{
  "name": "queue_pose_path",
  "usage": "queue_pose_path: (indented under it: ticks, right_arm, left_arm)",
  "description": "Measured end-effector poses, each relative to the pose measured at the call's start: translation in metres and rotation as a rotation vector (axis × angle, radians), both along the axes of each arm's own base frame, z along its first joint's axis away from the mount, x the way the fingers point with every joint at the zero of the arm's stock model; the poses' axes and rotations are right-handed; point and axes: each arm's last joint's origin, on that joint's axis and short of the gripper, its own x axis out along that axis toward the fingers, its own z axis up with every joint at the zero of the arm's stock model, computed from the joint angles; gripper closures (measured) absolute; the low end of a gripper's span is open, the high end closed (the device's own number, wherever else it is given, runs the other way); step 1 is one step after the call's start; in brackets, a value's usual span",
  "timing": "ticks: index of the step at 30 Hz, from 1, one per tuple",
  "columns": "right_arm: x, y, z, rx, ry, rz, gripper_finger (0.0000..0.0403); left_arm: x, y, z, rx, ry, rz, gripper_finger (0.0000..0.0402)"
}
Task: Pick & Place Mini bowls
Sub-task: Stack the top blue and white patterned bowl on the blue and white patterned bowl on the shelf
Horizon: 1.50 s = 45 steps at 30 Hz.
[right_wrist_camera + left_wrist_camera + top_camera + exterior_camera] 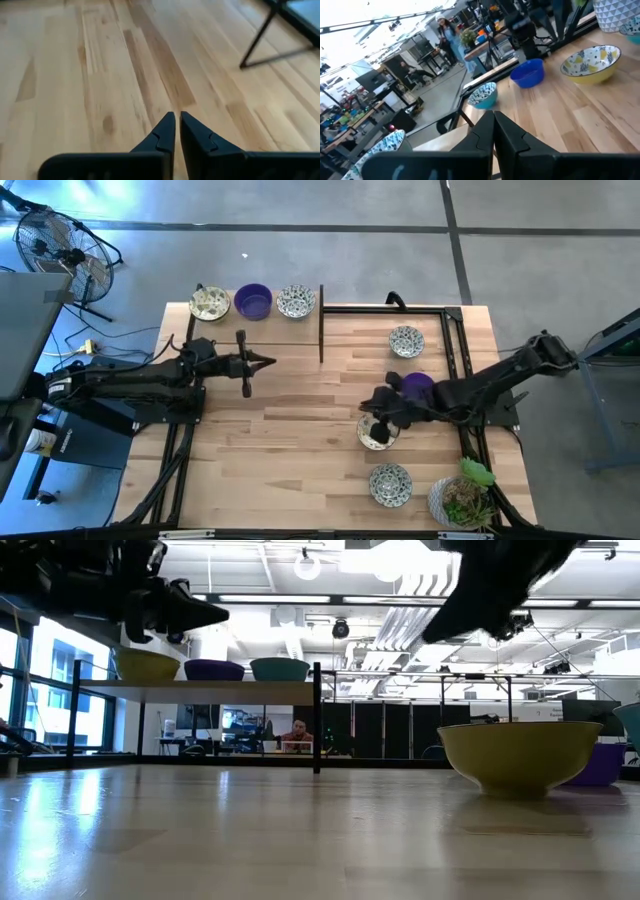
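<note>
— Where are the mini bowls?
— Three sit on the shelf. Four sit on the table by the plant pot.
— Anything inside them?
— Can't tell.
— And the grippers?
— The right gripper, nearly closed, holds nothing beside one bowl. The left gripper is closed, empty.

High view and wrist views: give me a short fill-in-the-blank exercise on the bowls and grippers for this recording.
1. On the raised shelf at the table's far edge stand ___ bowls in a row.
2. The middle bowl of that row is solid ___.
3. The right gripper hangs over the patterned bowl and holds ___.
4. The left gripper has its fingers ___.

Missing words: three; purple; nothing; shut
</note>
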Motion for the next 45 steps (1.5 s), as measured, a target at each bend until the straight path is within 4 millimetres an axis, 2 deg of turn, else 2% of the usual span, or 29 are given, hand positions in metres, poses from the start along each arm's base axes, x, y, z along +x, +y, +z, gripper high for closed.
queue_pose_path:
  ticks: [5, 9, 17, 23, 29, 35, 40, 45]
  right_arm:
    - [-0.008, 0.01, 0.032, 0.066, 0.076, -0.107, 0.0362]
    - [-0.018, 0.01, 0.045, 0.102, 0.151, -0.2, 0.0347]
    - [-0.04, 0.0, 0.045, 0.13, 0.313, -0.404, 0.0323]
    - [-0.041, -0.006, 0.044, 0.159, 0.338, -0.462, 0.0284]
    - [-0.035, -0.04, 0.044, 0.123, 0.393, -0.549, 0.0248]
    - [-0.026, -0.078, 0.045, 0.057, 0.414, -0.535, 0.0231]
    - [-0.018, -0.115, 0.048, 0.076, 0.368, -0.541, 0.022]
    - [-0.018, -0.152, 0.046, 0.075, 0.389, -0.542, 0.0203]
  left_arm:
    - [0.0, 0.0, 0.0, 0.019, 0.003, -0.002, 0.0401]
    - [0.0, 0.0, 0.0, 0.024, 0.004, -0.002, 0.0401]
    - [0.0, 0.0, -0.001, 0.046, 0.021, -0.003, 0.0401]
    - [0.0, 0.0, 0.0, 0.05, 0.006, -0.001, 0.0401]
    - [0.0, 0.0, 0.003, 0.059, -0.017, 0.0, 0.0401]
    - [0.001, 0.001, 0.001, 0.063, -0.008, 0.001, 0.0401]
    - [0.001, 0.001, 0.0, 0.064, 0.012, 0.006, 0.0401]
    - [0.001, 0.001, 0.0, 0.07, 0.009, 0.009, 0.0401]
